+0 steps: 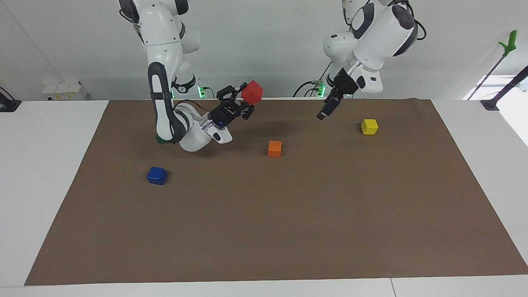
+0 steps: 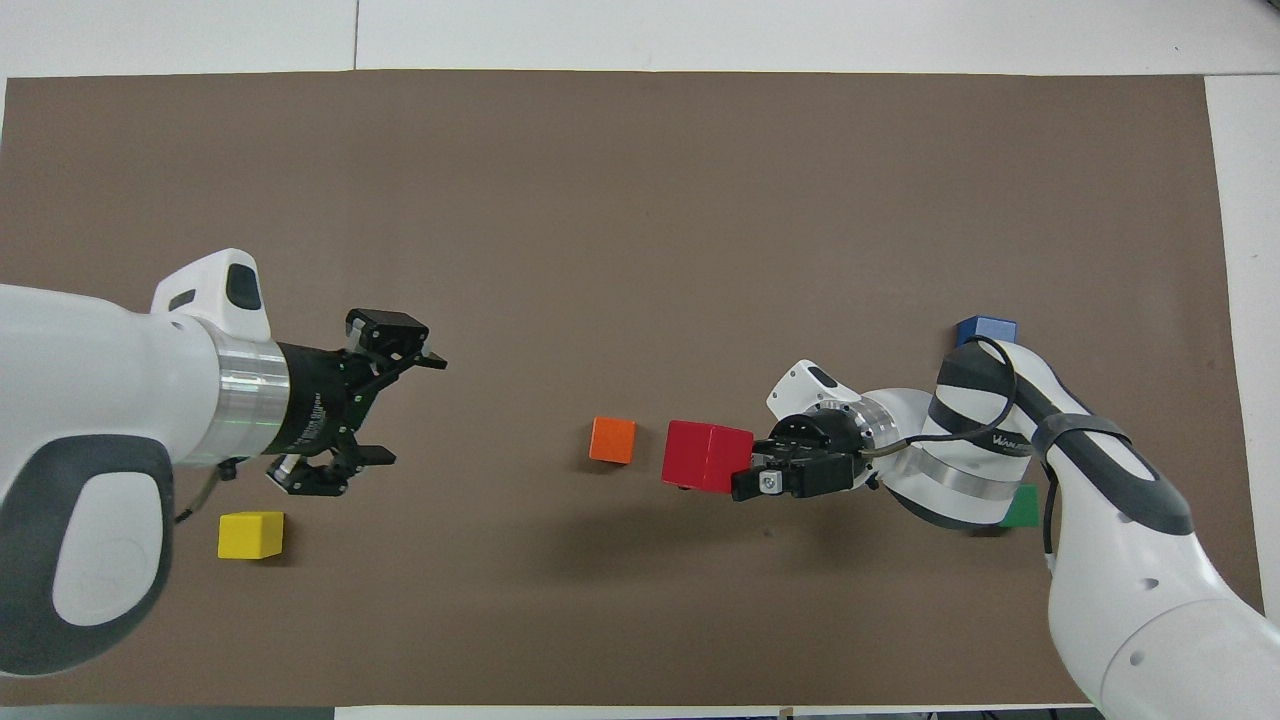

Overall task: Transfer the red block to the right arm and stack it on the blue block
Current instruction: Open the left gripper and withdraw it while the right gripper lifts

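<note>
Right pincer clamped on red block, raised above desk. Left pincer spread wide, holding nothing, near yellow block. Blue block resting on mat.

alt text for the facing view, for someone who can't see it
The right tool holds the red block in the air above the brown mat. The left tool hangs open and empty; the blue block sits alone.

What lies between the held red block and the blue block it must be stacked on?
Nothing visible. The right gripper holds the red block in the air; the mat between it and the blue block is bare. The orange block lies toward the left arm's end, off that path.
</note>
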`<action>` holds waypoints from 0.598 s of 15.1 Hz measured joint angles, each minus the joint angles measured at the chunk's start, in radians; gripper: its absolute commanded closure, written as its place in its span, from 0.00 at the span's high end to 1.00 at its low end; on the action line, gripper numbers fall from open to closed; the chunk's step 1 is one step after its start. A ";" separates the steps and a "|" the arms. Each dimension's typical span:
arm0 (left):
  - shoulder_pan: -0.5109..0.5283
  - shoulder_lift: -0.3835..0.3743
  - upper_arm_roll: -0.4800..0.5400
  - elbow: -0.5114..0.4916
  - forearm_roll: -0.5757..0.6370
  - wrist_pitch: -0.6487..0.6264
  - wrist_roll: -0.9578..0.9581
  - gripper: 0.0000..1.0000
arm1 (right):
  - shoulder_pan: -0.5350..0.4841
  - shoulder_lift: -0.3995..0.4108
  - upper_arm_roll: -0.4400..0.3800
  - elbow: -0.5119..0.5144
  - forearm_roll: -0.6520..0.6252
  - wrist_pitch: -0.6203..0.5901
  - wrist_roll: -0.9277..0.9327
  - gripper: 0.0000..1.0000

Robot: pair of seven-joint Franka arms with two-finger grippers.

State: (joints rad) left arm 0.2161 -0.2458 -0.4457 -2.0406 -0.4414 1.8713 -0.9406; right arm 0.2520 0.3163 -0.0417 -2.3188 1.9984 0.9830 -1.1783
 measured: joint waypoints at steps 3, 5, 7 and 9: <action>0.126 0.002 0.003 0.000 0.012 0.006 0.306 1.00 | -0.014 -0.041 -0.003 0.034 0.000 0.120 0.093 0.00; 0.162 0.006 0.003 -0.001 0.012 0.058 0.365 1.00 | -0.014 -0.077 -0.003 0.059 0.000 0.226 0.156 0.00; 0.163 0.014 -0.001 -0.001 0.052 0.110 0.385 1.00 | -0.012 -0.124 -0.003 0.084 0.000 0.344 0.223 0.00; 0.155 0.028 -0.012 0.006 0.209 0.115 0.447 1.00 | -0.009 -0.182 -0.003 0.106 0.000 0.451 0.306 0.00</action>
State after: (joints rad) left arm 0.3712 -0.2173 -0.4573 -2.0342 -0.2326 1.9863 -0.4933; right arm 0.2431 0.1343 -0.0444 -2.2123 1.9987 1.4340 -0.8719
